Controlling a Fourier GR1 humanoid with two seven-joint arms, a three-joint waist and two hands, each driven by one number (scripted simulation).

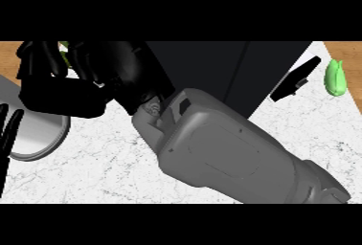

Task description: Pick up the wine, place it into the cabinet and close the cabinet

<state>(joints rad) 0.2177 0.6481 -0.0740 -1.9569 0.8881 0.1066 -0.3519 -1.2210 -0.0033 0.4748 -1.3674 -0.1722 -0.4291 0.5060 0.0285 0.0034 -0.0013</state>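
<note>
Where the right hand [84,67] curls its fingers [42,57] at upper left, green slivers of the wine [66,58] show between them (most of it is hidden). Its grey forearm [226,153] crosses the marbled tabletop [106,177] below a dark cabinet [205,67]. The left hand [16,119] rests straight-fingered at the left edge, near a plate [44,138].

wine [66,57]: green, mostly hidden, upper left | cabinet [205,67]: dark, upper centre
</note>
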